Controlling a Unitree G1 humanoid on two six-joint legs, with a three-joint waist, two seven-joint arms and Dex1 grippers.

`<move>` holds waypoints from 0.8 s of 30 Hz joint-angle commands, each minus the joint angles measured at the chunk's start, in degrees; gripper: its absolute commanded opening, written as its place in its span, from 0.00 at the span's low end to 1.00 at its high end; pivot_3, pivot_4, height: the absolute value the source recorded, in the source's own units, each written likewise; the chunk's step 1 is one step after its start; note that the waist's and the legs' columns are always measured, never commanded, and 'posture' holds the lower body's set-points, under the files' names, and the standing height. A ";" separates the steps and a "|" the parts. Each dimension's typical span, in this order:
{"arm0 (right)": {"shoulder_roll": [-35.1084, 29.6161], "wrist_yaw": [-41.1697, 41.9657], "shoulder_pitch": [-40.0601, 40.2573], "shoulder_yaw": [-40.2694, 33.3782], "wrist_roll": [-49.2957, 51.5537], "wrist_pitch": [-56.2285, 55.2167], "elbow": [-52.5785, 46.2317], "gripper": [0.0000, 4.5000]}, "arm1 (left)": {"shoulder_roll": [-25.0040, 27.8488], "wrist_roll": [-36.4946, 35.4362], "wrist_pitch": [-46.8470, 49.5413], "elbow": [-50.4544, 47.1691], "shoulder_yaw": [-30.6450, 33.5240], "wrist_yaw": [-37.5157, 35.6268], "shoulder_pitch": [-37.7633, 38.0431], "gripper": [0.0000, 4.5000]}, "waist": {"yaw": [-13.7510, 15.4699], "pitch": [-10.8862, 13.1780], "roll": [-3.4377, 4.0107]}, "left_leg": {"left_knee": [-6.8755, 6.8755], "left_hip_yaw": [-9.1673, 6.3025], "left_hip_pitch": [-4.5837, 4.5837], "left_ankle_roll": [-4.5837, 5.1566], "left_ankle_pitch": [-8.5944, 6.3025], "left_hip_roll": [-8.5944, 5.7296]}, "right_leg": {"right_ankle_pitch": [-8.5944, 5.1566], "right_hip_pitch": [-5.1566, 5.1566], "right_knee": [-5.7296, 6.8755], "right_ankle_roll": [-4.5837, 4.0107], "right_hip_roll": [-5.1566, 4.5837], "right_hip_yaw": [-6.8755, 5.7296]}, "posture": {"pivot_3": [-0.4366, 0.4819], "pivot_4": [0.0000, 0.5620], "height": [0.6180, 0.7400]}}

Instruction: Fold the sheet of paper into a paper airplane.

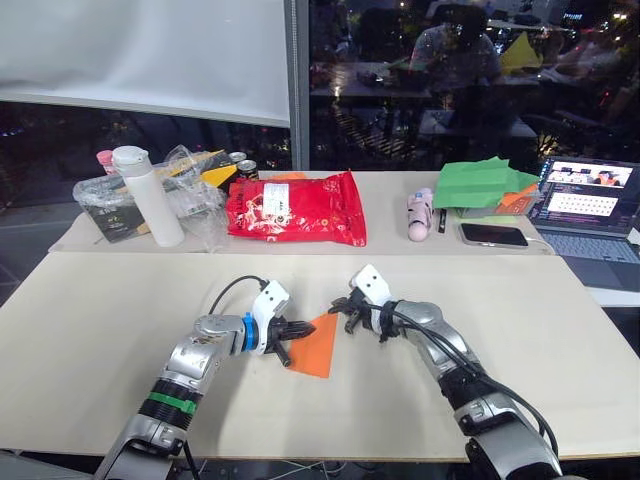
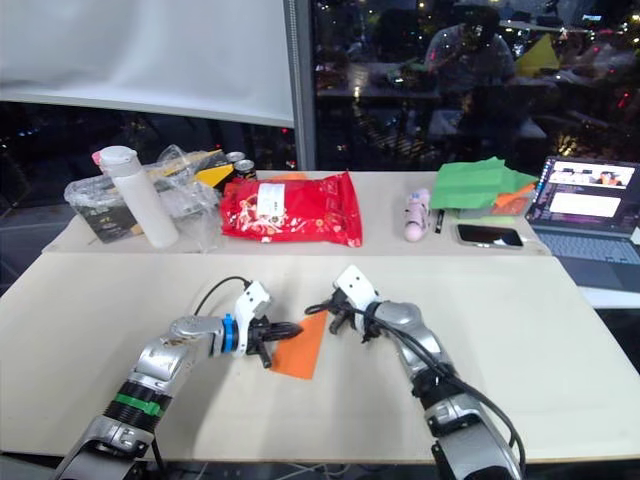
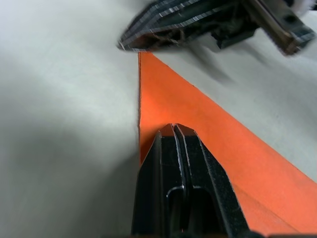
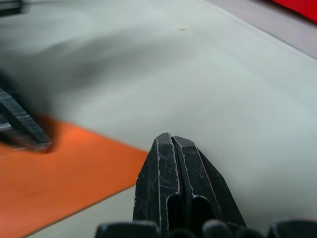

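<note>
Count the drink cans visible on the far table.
2, side by side at the back of the far table: one can and a second can, between the clear plastic bag and red snack bag. Others may hide behind the clutter.

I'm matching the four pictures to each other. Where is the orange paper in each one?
Left eye: orange paper between the grippers, lower centre.
Right eye: same spot.
Left wrist: under the left gripper.
Right wrist: beside the right gripper.
Shared landmark: the beige table.
</note>
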 commanded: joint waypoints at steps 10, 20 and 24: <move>-0.97 4.90 4.42 -2.75 3.44 -7.72 -7.35 0.00 | 0.83 2.23 0.21 2.35 -1.59 -0.34 -0.11 0.00 | 0.02 0.03 0.05 | 0.00 0.00 -0.06 0.00 0.00 0.00 | 0.00 -0.04 0.00 0.00 0.00 0.00 | 0.48 0.27 0.79; -0.39 3.85 3.43 -0.51 -0.23 -6.30 -2.13 0.00 | 0.42 2.64 -0.32 2.65 -2.00 -0.52 -1.29 0.00 | 0.13 0.03 0.05 | 0.01 0.00 -0.09 0.00 0.00 -0.01 | 0.00 -0.04 -0.02 0.00 0.00 0.00 | 0.48 0.27 0.79; -0.45 1.80 2.34 -0.40 -2.24 -5.91 2.08 0.00 | 0.20 2.67 -0.33 2.33 -1.94 -0.71 -1.87 0.00 | 0.07 0.03 0.05 | 0.01 0.00 -0.05 0.00 0.00 -0.01 | 0.00 -0.03 -0.01 0.00 0.00 0.00 | 0.48 0.27 0.79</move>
